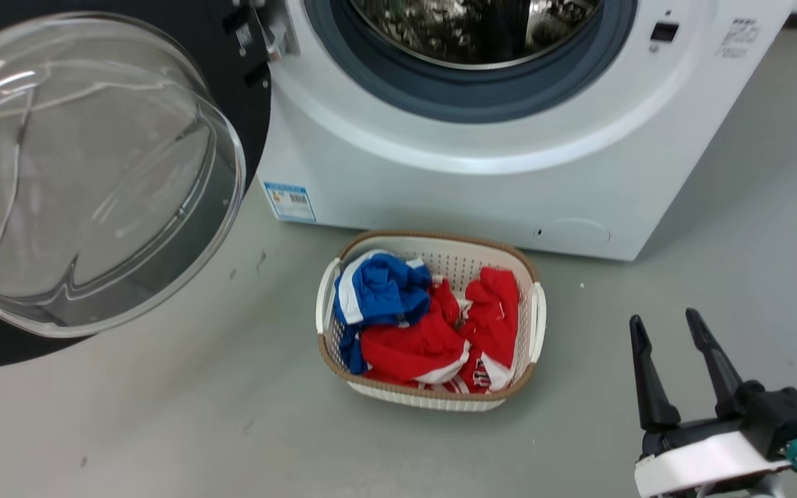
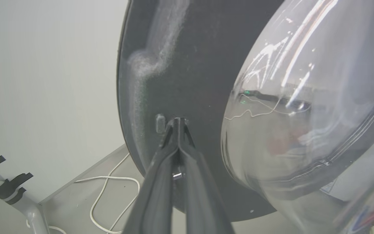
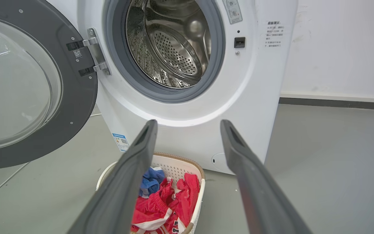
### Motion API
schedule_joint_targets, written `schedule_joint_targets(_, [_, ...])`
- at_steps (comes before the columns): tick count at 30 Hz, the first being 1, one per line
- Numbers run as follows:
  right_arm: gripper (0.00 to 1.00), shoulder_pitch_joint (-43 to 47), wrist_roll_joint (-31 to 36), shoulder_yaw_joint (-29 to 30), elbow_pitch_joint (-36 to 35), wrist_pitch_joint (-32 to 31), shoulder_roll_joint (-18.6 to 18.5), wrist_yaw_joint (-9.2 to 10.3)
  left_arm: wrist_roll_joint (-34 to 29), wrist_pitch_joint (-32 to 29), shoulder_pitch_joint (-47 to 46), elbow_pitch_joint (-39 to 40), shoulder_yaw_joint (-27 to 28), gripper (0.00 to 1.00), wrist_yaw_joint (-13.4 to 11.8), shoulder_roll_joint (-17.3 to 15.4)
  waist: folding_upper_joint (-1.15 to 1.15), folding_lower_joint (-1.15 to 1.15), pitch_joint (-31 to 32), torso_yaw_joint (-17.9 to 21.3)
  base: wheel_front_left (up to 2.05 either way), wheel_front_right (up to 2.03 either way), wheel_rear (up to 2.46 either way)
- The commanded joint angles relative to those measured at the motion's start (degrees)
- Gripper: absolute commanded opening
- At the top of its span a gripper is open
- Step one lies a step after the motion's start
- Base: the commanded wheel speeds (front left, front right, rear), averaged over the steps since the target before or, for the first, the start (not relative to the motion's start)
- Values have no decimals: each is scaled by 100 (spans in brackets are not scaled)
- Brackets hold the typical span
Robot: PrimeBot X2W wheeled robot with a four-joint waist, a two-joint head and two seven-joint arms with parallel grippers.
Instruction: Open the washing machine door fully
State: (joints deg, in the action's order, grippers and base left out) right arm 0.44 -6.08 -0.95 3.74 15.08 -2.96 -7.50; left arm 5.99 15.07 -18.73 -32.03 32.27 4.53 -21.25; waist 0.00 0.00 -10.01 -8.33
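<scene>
The washing machine door (image 1: 94, 173) is standing swung wide on its hinge at the upper left of the head view, well clear of the drum opening. I judge the opening as nearly done, with at most a last stretch of swing remaining. The left end effector (image 2: 177, 123) is pressing its tips, fingers together, against the door's dark inner face. The right end effector (image 1: 665, 321), at lower right, is hanging with fingers apart, gripping nothing. The steel drum (image 3: 174, 48) is showing bare metal. The basket (image 1: 535, 304), low in the frame's centre, is holding red and blue clothes (image 1: 412, 346).
</scene>
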Motion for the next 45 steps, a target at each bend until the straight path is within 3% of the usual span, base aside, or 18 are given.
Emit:
schedule_joint_targets(1, [100,106,-30,-8,5,12,17,1,-32,14,110,48,2,0,16,39,0,0,160,-1,0,0,0])
schedule_joint_targets(12, [100,575,-74,64,-94,12,17,1,-429,15,923,1361,-384,0,88,756,0,0,918,3,0,0,0])
schedule_joint_targets(17, [100,701,-55,129,-262,12,17,1,-553,15,1278,2055,-790,0,120,1227,0,0,1034,42,0,0,0])
schedule_joint_targets(23, [100,792,-41,136,-366,12,17,1,-649,14,1668,2690,-1338,0,167,1545,0,0,1108,118,0,0,0])
schedule_joint_targets(35, [100,972,-13,195,-694,12,17,1,-580,15,2318,3451,-2280,0,179,1765,0,0,1203,384,0,0,0])
schedule_joint_targets(45, [100,1155,-36,266,-849,12,17,1,-384,15,2558,3282,-2870,0,99,1826,0,0,1226,568,0,0,0])
